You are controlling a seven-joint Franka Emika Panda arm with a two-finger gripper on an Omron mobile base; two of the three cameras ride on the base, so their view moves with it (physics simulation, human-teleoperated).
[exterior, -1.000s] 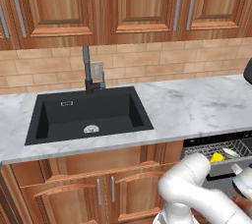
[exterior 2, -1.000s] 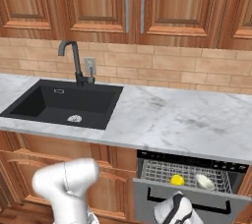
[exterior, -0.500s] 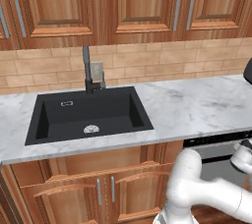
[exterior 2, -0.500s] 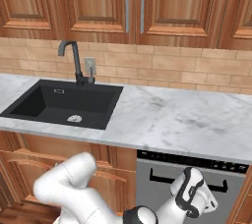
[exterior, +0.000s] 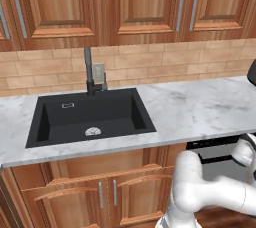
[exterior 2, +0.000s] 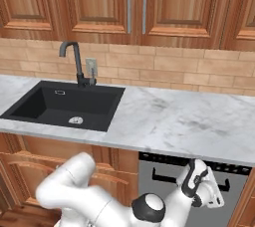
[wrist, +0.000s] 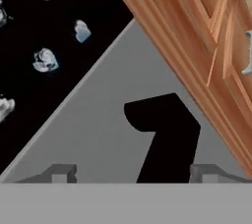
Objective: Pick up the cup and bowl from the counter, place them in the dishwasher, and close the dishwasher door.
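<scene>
The dishwasher door (exterior 2: 162, 196) stands upright and shut under the counter (exterior 2: 174, 121), with its black top strip (exterior 2: 199, 164) just below the marble edge. My gripper (exterior 2: 211, 197) is low in front of the door's right half, close to the grey panel. Seen from the hand, the dishwasher door (wrist: 98, 125) is a grey surface with a black handle (wrist: 167, 134) across it. My gripper (wrist: 132, 174) is open, its fingertips (wrist: 59, 173) wide apart with nothing held. In the left base view the dishwasher door (exterior: 220, 164) shows at the right edge. The cup and the bowl are hidden.
A black sink (exterior: 90, 114) with a dark faucet (exterior: 89, 72) is set in the counter to the left. Wooden cabinet doors (exterior: 105, 192) flank the dishwasher below and hang above the brick wall. A wooden cabinet (wrist: 206, 46) lies close beside the gripper.
The dishwasher door has gone from open, with the rack, yellow cup and bowl showing, to upright and shut. My hand rose with it.
</scene>
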